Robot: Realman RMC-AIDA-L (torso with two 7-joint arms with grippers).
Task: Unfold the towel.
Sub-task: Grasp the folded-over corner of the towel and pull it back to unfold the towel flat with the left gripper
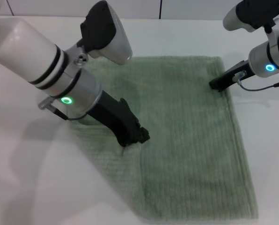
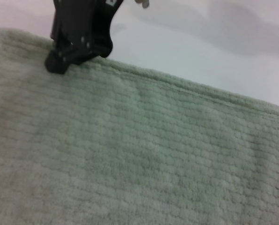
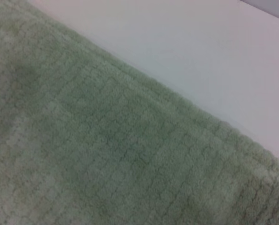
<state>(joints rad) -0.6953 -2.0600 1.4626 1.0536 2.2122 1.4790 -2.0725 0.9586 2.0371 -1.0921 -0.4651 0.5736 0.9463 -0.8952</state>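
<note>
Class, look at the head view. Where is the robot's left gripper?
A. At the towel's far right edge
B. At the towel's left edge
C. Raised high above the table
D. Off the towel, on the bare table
B: the left gripper presses down on the towel near its middle, bunching the cloth there.

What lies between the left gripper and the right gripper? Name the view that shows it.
In the head view, only bare towel spans the stretch from the left gripper to the right gripper; nothing else rests there.
</note>
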